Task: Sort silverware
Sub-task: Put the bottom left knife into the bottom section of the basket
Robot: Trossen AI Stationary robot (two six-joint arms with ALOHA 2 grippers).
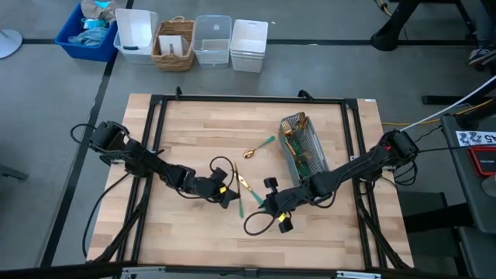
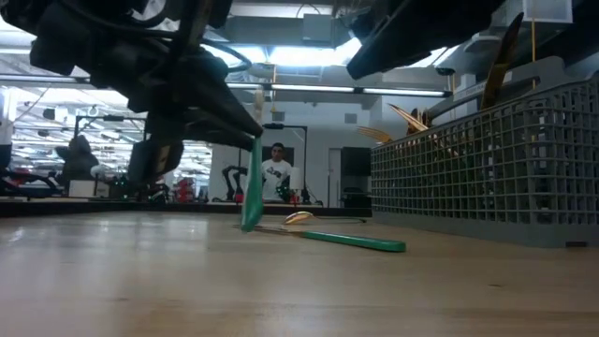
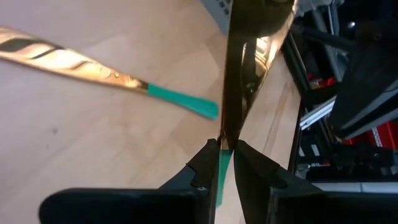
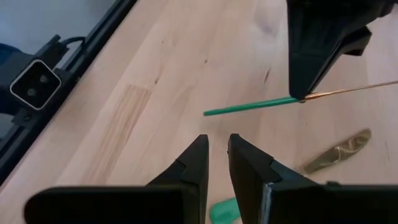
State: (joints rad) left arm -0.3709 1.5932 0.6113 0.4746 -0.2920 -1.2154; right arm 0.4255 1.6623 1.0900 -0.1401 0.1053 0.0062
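Overhead and table-level cameras share the table (image 1: pixel 194 124); wrist cameras look close.

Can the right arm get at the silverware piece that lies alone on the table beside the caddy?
Probably yes. That piece lies flat on the table, apart from the caddy; the right gripper hovers nearby, open and empty. The left gripper, holding another piece, is aside.

I am working in a robotics lab: a wooden table (image 1: pixel 194 132) in a black frame (image 1: pixel 232 99), storage bins (image 1: pixel 212 40) on grey floor, ceiling lights (image 2: pixel 281 56), a person (image 2: pixel 275 174) standing behind.
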